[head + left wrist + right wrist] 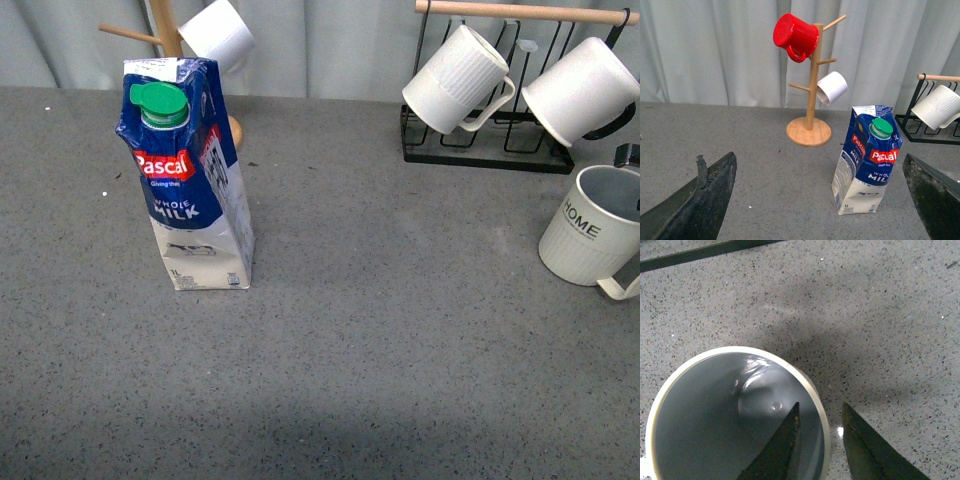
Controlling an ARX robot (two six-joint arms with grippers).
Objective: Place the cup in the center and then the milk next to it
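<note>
Two fingers (782, 450) of my right pincer (821, 406) straddle the wall of the cream ribbed "HOME" mug (585, 238) at three o'clock, narrowly parted, not yet clamped; centre's toward nine.

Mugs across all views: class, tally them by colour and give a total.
Red mug: 1
White: 3 (tree mug, ribbed rack mug, smooth rack mug)
Cream HOME mug: 1
Total: 5

Right tool (821, 407) astride the cup (700, 415) rim, one finger inside, one outside, above speckled grey counter (880, 315)
</note>
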